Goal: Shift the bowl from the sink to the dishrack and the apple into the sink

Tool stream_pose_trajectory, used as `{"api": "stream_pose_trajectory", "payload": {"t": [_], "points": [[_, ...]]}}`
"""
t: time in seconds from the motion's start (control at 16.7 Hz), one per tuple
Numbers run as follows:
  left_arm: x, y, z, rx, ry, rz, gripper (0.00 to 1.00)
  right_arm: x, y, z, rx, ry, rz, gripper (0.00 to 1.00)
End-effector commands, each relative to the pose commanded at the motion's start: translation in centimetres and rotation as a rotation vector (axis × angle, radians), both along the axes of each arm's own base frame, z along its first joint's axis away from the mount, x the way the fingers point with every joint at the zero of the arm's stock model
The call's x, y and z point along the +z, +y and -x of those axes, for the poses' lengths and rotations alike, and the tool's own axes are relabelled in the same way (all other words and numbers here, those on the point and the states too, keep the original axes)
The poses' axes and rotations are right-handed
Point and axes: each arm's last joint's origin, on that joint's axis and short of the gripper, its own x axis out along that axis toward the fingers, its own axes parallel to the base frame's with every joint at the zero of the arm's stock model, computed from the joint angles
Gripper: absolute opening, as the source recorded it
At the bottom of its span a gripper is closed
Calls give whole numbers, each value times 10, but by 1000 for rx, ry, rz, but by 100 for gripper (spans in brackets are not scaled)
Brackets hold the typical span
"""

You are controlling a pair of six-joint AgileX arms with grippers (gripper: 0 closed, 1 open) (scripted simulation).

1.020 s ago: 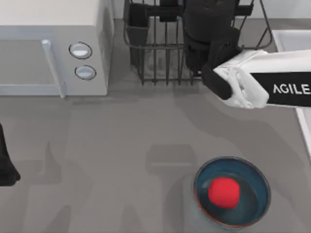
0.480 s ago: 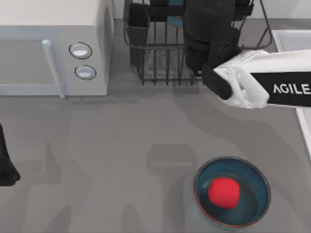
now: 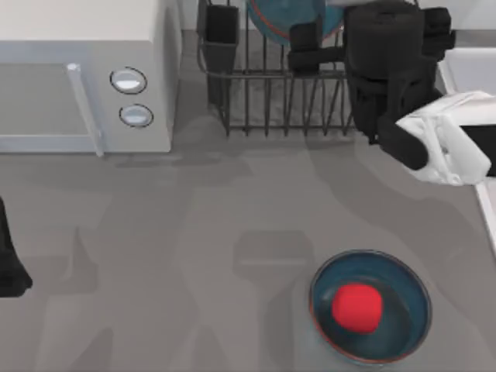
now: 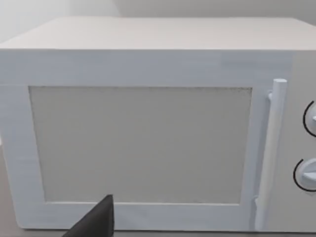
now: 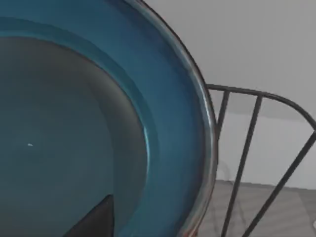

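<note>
The teal-blue bowl [image 3: 291, 15] stands on edge among the bars of the dark wire dishrack [image 3: 263, 101] at the back. My right gripper [image 3: 306, 46] hovers open just in front of it, over the rack's right half, holding nothing. In the right wrist view the bowl's inside [image 5: 74, 123] sits very close, with rack bars [image 5: 242, 163] beside it. The red apple [image 3: 356, 306] lies in a darker blue bowl [image 3: 407, 310] at the table's front right. The pale sink [image 3: 465, 66] shows at the right edge. My left gripper [image 3: 8, 267] is parked at the left edge.
A white microwave [image 3: 77, 70] with two round knobs fills the back left, and the left wrist view faces its door [image 4: 148, 143]. A black utensil cup [image 3: 221, 27] stands at the rack's left corner. Grey tabletop [image 3: 194, 232] spreads across the middle.
My right arm has slid to the right, away from the middle of the rack, uncovering the bowl standing there. The apple, the darker bowl and the left arm have not moved.
</note>
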Motion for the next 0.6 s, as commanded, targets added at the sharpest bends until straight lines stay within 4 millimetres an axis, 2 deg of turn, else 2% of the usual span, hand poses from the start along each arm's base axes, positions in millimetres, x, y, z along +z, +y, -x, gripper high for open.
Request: {"api": "stream_pose_trajectory", "payload": {"t": [0.18,0.3,0.48,0.6], "points": [[0,0,0,0,0,0,100,5,-53,24,-49,69,26,100],[0,0,0,0,0,0,100,19,-87,42,-85,65,3,100],[0,0,0,0,0,0,100,69,-131,81,-124,-71,-83,100],[0,0,0,0,0,0,100,109,-154,123,-125,-232,-153,100]]}}
